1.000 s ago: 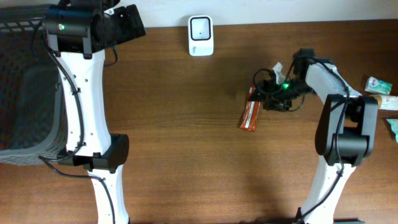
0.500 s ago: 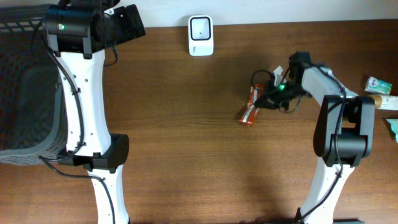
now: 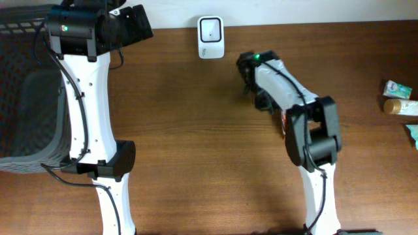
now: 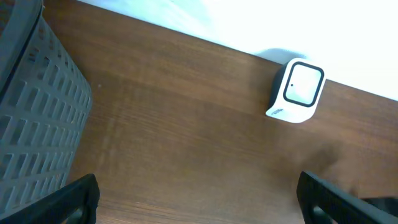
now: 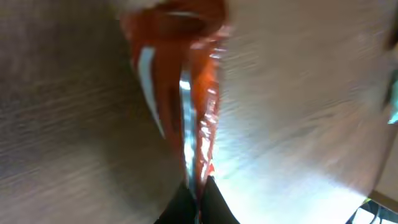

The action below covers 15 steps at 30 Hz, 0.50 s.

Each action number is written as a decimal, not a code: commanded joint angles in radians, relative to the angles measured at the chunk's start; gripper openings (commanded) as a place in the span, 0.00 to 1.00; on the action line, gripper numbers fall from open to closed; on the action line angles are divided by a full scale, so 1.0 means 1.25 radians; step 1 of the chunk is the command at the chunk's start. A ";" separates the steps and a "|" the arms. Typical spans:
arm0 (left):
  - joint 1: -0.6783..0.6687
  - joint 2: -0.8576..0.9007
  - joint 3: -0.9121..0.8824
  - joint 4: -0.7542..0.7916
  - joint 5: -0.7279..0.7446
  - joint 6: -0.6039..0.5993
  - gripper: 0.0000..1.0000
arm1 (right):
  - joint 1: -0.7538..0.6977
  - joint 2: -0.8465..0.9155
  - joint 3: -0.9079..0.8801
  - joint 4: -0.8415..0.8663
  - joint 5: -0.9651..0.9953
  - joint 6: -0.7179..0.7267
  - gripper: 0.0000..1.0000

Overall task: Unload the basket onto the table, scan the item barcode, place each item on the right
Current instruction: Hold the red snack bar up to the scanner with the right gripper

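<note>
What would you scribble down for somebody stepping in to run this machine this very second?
Left claw: open and empty, above the table between the grey basket and the scanner.
Right claw: shut on the orange snack packet, pinching its edge.
White scanner: stands at the table's back edge; the right arm reaches in just to its right.
Done: the packet is gripped.
Left: turn the barcode to the scanner's window. No barcode shows in any view, and the right wrist picture is blurred.
</note>
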 commanded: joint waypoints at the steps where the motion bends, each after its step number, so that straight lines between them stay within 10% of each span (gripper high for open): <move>1: 0.001 0.003 0.002 -0.001 -0.005 0.010 0.99 | 0.050 0.007 0.002 0.044 -0.084 0.031 0.07; 8: 0.001 0.003 0.002 -0.001 -0.005 0.010 0.99 | 0.117 0.007 0.137 0.068 -0.233 -0.009 0.58; 15: 0.001 0.003 0.002 -0.001 -0.005 0.010 0.99 | -0.069 0.007 0.399 -0.197 -0.310 -0.226 0.73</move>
